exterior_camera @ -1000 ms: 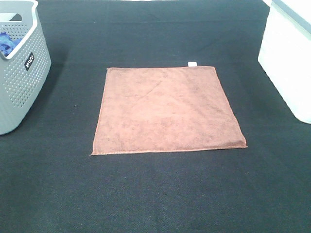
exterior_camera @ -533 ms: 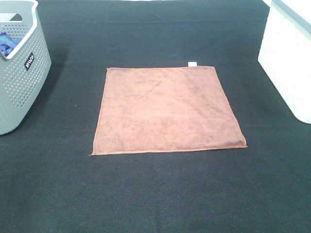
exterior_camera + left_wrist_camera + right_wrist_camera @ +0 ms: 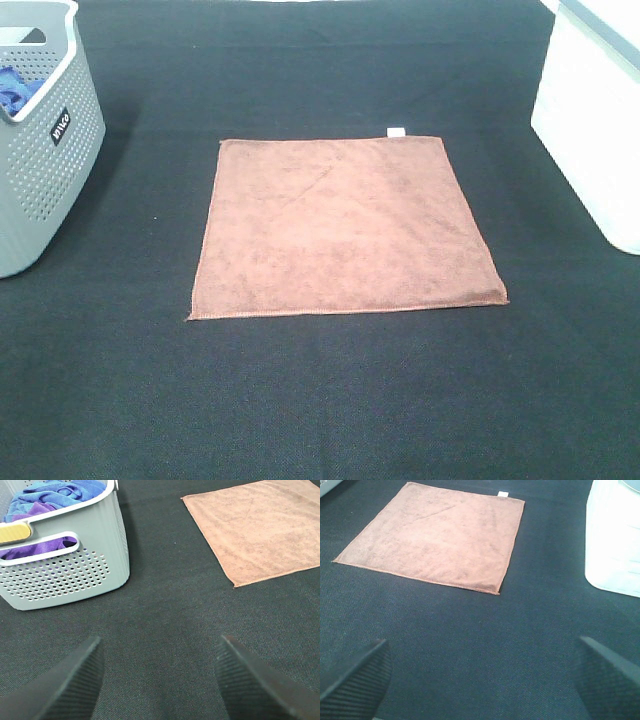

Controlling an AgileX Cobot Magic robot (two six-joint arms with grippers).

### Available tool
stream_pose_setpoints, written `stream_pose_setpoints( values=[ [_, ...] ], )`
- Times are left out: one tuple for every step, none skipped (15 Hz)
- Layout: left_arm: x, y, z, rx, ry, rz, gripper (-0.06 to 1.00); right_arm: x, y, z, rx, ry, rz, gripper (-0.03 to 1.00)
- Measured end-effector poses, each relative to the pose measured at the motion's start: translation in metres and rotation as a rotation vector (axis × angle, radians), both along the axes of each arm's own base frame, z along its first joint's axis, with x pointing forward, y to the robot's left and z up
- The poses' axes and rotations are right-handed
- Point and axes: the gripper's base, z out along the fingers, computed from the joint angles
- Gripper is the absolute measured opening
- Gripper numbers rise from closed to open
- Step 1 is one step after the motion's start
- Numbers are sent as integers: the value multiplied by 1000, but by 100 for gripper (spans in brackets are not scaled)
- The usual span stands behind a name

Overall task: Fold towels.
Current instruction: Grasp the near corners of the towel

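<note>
Dark bench [image 3: 320, 400] holds mid-frame a reddish-brown microfiber towel [image 3: 345, 228], likely limp, best pinched at its lower corners; left tool [image 3: 158, 645] sits part open and right tool [image 3: 482, 642] gapes wide.

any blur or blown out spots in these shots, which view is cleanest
Exterior high view: even light, the towel sharp, but the white bin is washed out, little surface detail. Left wrist view: the left gripper is soft and out of focus, the grey basket crisp. Right wrist view: the right gripper blurs at the frame's edge, and the bin glares white.
</note>
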Motion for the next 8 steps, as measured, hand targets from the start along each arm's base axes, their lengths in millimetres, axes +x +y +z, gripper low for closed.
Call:
stream_pose_setpoints(
  values=[
    [0, 0, 0, 0, 0, 0, 62, 0, 0, 0, 0, 0, 0, 92],
    [0, 0, 0, 0, 0, 0, 62, 0, 0, 0, 0, 0, 0, 92],
    [0, 0, 0, 0, 0, 0, 62, 0, 0, 0, 0, 0, 0, 92],
    [0, 0, 0, 0, 0, 0, 62, 0, 0, 0, 0, 0, 0, 92],
    [0, 0, 0, 0, 0, 0, 62, 0, 0, 0, 0, 0, 0, 92],
    [0, 0, 0, 0, 0, 0, 62, 0, 0, 0, 0, 0, 0, 92],
    [0, 0, 0, 0, 0, 0, 62, 0, 0, 0, 0, 0, 0, 92],
    [0, 0, 0, 0, 0, 0, 62, 0, 0, 0, 0, 0, 0, 92]
  ],
)
